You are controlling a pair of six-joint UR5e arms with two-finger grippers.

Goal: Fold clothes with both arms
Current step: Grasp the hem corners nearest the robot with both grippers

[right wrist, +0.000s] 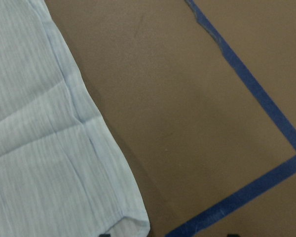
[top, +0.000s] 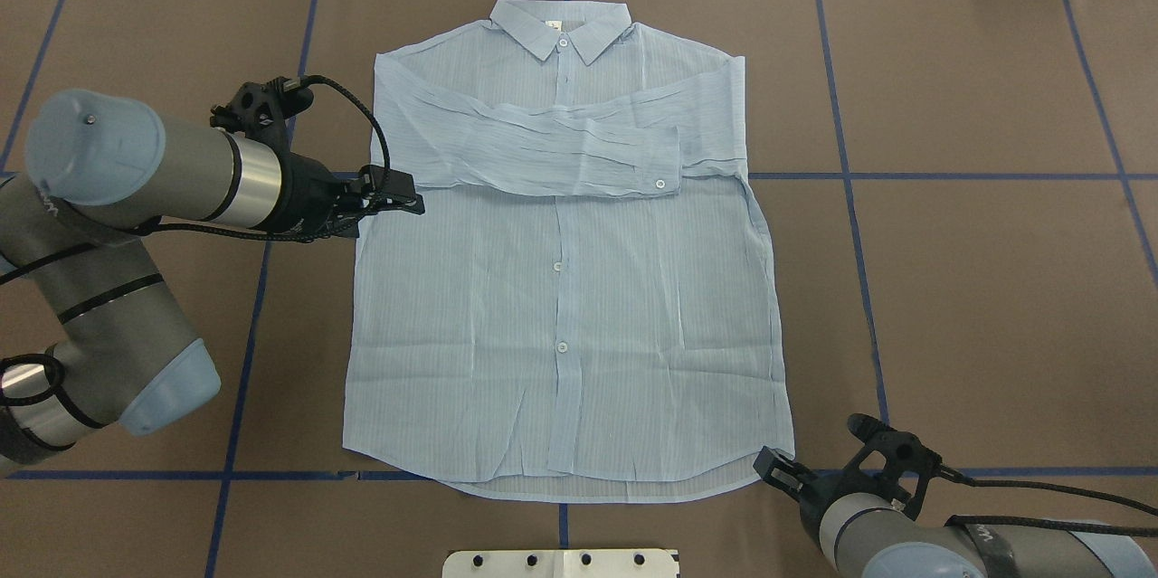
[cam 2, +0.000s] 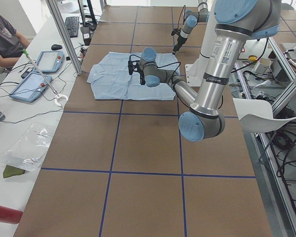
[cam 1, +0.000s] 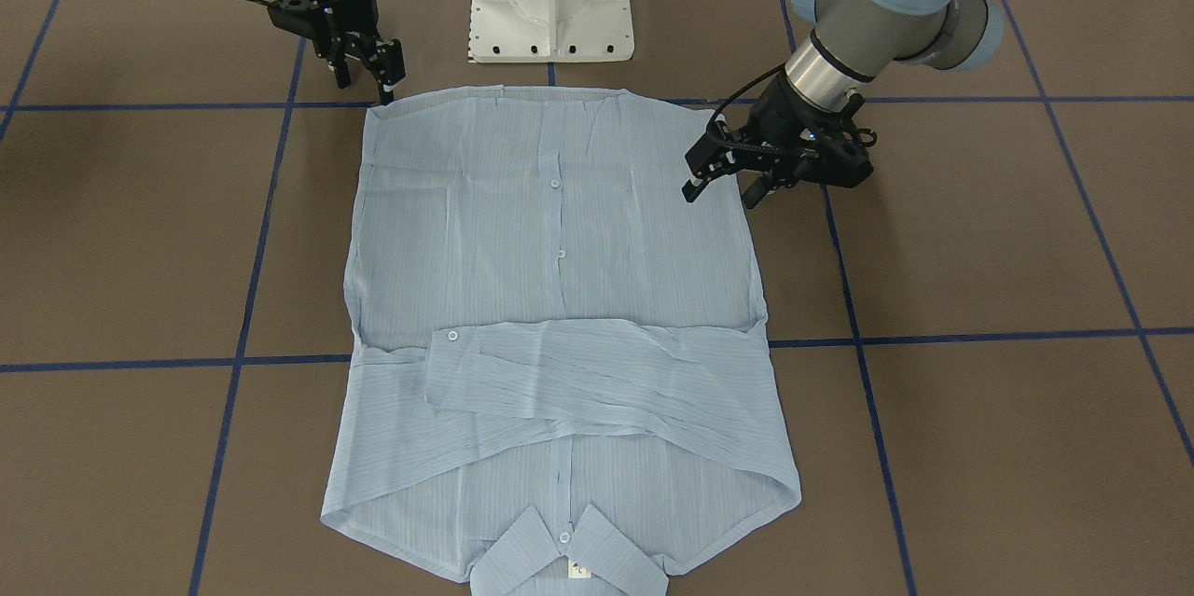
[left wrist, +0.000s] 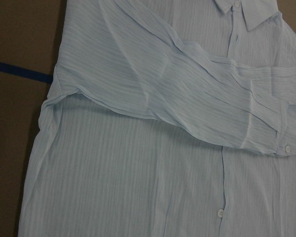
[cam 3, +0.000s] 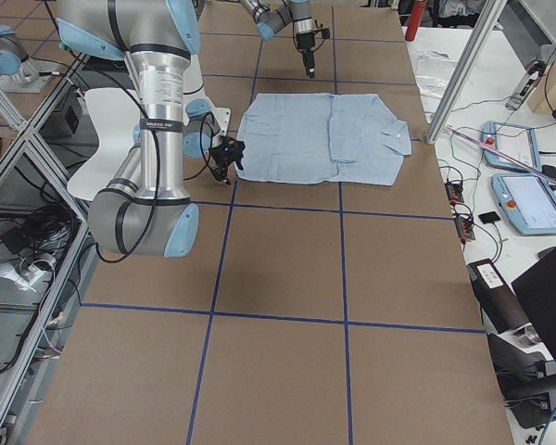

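Shirt [top: 561, 289] lies flat and buttoned on the table [top: 950, 289], front up. Its collar [top: 561, 26] is at the far side from the robot, its hem is near the base, and both sleeves [top: 543, 144] are already crossed over the chest. The left gripper [cam 1: 720, 195] hangs at the shirt's edge on the robot's left, just below the folded sleeves, with its fingers spread and nothing between them. Whether it touches the cloth cannot be told. The right gripper [cam 1: 366, 85] stands at the hem corner [right wrist: 133, 219] on the robot's right, also spread and empty, and its wrist view shows that corner lying loose on the table just ahead of the fingertips. The fabric looks very thin, light and limp, with fine wrinkles, so it will likely sag, drag and crease rather than hold any shape. A pinch in the middle of a panel would probably lift one layer only. Better holds seem to be the stitched side seam and the hem corner, where the cloth is doubled. For a lengthwise fold both arms should probably lift their points together, low and level, or the crossed sleeves may slide off.
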